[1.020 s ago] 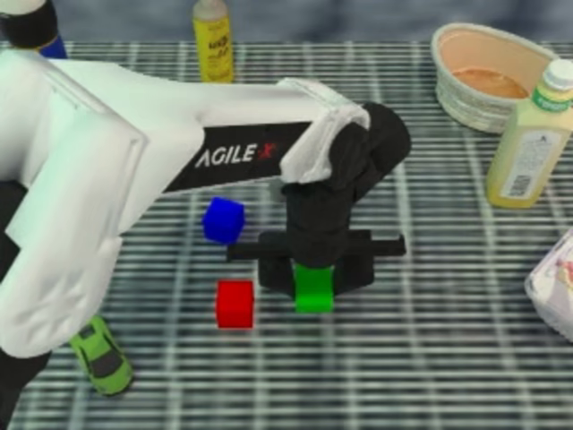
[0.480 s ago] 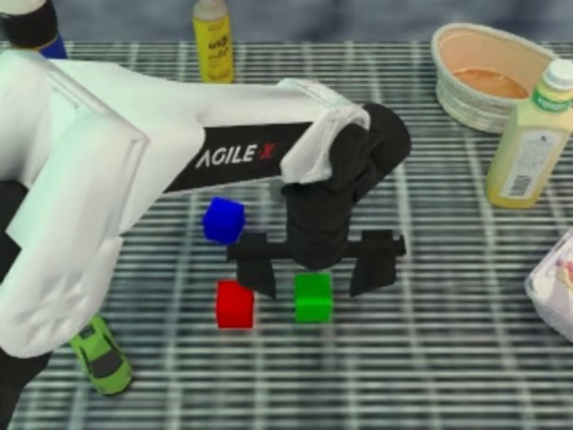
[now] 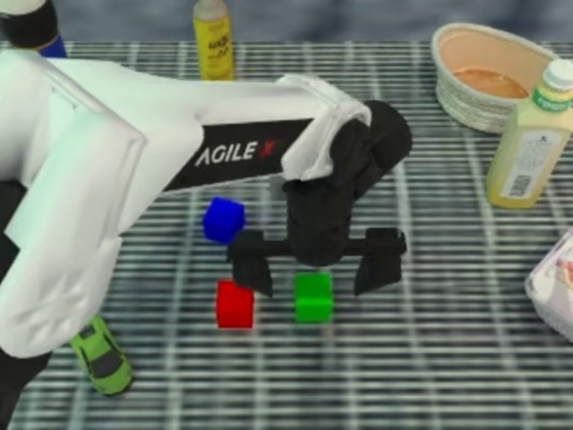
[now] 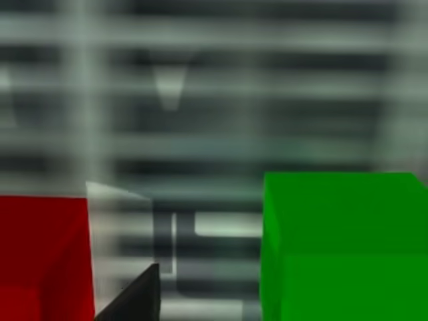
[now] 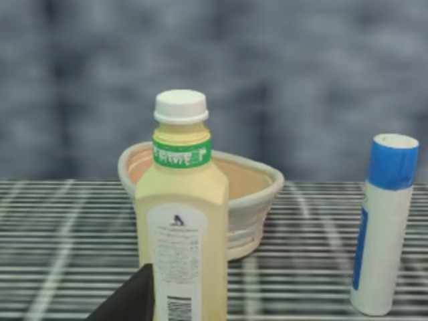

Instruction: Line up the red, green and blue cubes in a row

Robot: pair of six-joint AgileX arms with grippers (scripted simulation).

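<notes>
The green cube (image 3: 313, 298) rests on the table beside the red cube (image 3: 235, 305), a small gap between them. The blue cube (image 3: 223, 220) lies behind the red one, toward the back. My left gripper (image 3: 315, 278) hangs open just over the green cube, its fingers (image 3: 260, 273) spread wide on either side without touching it. The left wrist view shows the green cube (image 4: 344, 247) and red cube (image 4: 40, 257) close up, with one dark fingertip (image 4: 134, 301) between them. My right arm is parked outside the top view; only one of its fingers (image 5: 130, 297) shows.
A lime toy car (image 3: 101, 356) sits front left. At the back stand a yellow bottle (image 3: 213, 38) and a bowl (image 3: 466, 98). A pale yellow bottle (image 3: 528, 143) and a white packet (image 3: 555, 287) are at the right. A blue-capped tube (image 5: 384, 227) shows in the right wrist view.
My left gripper, shut on the green cube a second ago, has opened and let it go on the table, then lifted slightly. The other cubes have not shifted.
</notes>
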